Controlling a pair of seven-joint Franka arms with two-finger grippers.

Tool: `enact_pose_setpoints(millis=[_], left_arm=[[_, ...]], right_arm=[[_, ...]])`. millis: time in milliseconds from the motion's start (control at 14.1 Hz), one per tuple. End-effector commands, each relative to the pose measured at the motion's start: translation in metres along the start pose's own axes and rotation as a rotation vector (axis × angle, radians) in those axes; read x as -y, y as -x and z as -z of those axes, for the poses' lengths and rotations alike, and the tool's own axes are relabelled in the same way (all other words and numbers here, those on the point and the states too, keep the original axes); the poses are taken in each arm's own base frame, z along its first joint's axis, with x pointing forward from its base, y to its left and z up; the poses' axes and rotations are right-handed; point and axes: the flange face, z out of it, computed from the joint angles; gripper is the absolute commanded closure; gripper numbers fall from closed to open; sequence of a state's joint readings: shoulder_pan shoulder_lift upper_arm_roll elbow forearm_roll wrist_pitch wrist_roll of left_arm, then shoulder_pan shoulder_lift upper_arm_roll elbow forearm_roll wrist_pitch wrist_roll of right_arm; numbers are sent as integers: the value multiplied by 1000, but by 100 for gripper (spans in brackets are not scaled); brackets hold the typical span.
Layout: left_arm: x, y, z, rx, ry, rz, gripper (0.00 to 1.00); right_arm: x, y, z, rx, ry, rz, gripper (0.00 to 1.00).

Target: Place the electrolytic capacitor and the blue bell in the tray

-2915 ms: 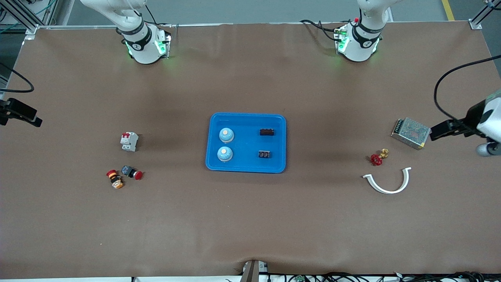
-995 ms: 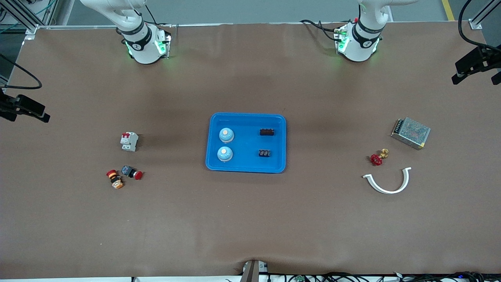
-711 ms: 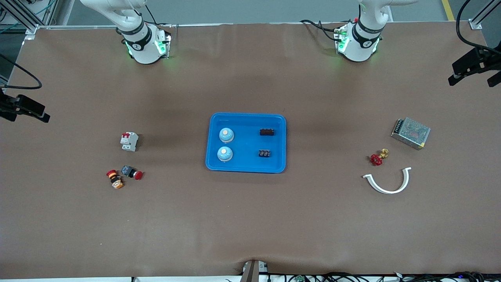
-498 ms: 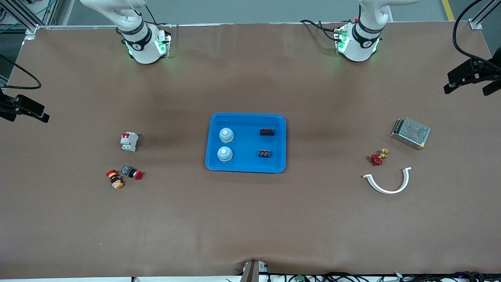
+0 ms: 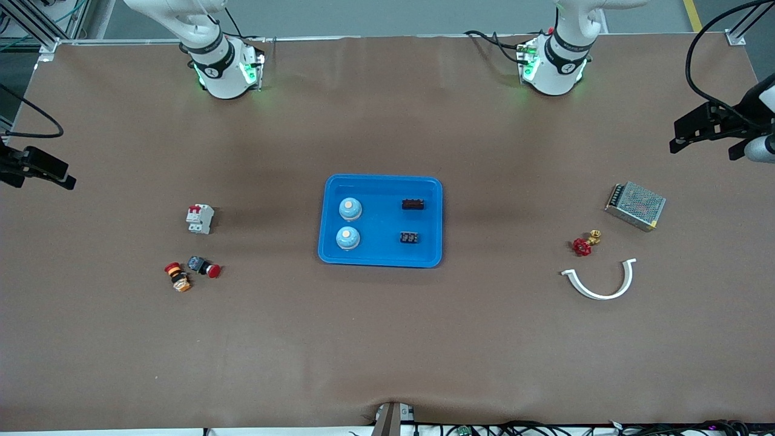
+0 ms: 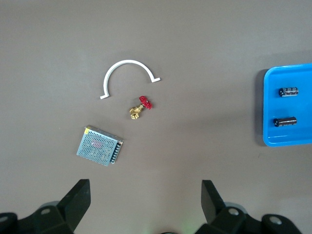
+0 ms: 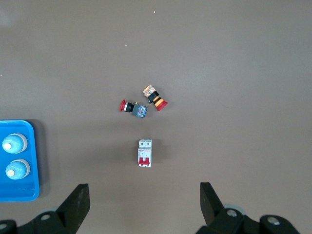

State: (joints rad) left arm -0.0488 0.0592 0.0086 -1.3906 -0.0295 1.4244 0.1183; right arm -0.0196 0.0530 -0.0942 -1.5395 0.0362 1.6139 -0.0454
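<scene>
Tray (image 5: 380, 260): sits mid-table, in the same place as in the earlier frames; nothing in it has shifted.
Blue bells: two lie in the tray toward the right arm's end, one (image 5: 347, 238) nearer the front camera, the other (image 5: 350, 209) just farther off.
Capacitors: two dark parts lie in the tray toward the left arm's end, one (image 5: 409, 237) nearer, one (image 5: 412, 204) farther; the left wrist view shows them as banded black cylinders.
Loose items: a white curved piece (image 5: 599, 282), a red valve (image 5: 583, 244) and a mesh-topped metal box (image 5: 635, 205) lie toward the left arm's end; two push-buttons (image 5: 192, 271) and a white breaker (image 5: 200, 218) lie toward the right arm's end. None has moved.
Left gripper (image 5: 705, 127): high over the table's edge at its own end, jaws wide apart and empty; over the last second it has drifted inward and downward in the front view.
Right gripper (image 5: 36, 169): parked over the table's edge at its own end, jaws apart and empty, barely shifted.
Meaning: both kinds of part are already in the tray and both grippers hold nothing, so the placing looks complete; the left arm's motion reads as settling, not a new reach.
</scene>
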Motion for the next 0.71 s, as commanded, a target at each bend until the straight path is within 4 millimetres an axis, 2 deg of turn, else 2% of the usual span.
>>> enact_pose_setpoints(millis=[0,640], left_arm=[[2,2,9,0,2,-22,0],[2,4,10,-1,0,-13,0]], right_arm=[[-1,6,4,-11,4,-16,0],[-2,5,4,-15,6,-17,0]])
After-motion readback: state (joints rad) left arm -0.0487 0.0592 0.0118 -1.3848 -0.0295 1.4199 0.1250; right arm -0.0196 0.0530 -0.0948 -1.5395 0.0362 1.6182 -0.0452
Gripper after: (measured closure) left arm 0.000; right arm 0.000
